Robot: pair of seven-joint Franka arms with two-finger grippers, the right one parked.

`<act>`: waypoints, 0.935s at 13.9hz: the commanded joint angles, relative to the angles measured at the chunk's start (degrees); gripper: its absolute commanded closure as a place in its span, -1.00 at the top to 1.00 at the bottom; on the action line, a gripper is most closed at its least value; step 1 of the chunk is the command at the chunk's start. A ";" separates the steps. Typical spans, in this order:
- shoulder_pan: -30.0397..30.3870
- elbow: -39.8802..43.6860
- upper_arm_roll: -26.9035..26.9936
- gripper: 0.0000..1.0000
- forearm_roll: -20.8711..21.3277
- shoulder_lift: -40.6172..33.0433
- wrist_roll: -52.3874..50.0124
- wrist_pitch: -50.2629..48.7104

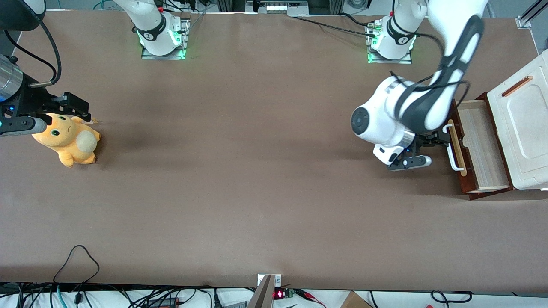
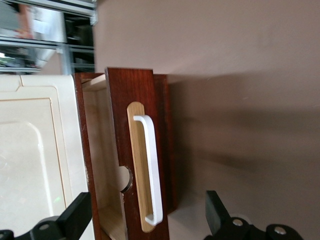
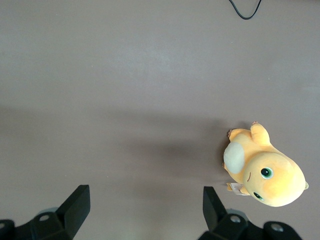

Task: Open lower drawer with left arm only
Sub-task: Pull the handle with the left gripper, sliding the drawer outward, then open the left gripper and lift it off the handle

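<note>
The brown bench [image 1: 257,171] spreads wide, and all the action sits at the working arm's end of it. There the white cabinet [image 1: 524,128] stands with its lower drawer [image 1: 481,149] already drawn well out in front of it, the pale wood floor of the drawer showing between the dark reddish-brown front and the cabinet top. I judge the pull itself to be as good as done; this looks like the letting-go or backing-off stage.

The left arm [image 1: 411,115] bends down with its bulky white wrist just in front of the drawer front. Its end effector [image 1: 434,143] is released: in the wrist view both black fingers [image 2: 75,217] stand spread wide, nothing between them. The white bar handle [image 2: 150,170] on its tan strip lies straight ahead of the end effector, lined up with the gap between the fingers but apart from them, no contact that I can see. In the front view a fingertip overlaps the upper part of the handle, no bench showing between.

Next move, as I read it: either draw the end effector straight back from the drawer front, keeping the fingers spread so they clear the bar, or, if more travel is wanted, go in again and close on the handle and pull in line with the drawer's slide.
</note>
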 commanded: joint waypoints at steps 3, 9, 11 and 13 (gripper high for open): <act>1.11 8.83 4.69 1.00 -20.83 -6.27 16.49 0.87; 1.28 10.96 17.60 1.00 -51.09 -13.31 30.13 0.96; 1.37 10.52 17.97 1.00 -51.20 -14.97 32.41 1.57; 1.37 9.64 18.06 1.00 -51.02 -16.91 32.86 2.45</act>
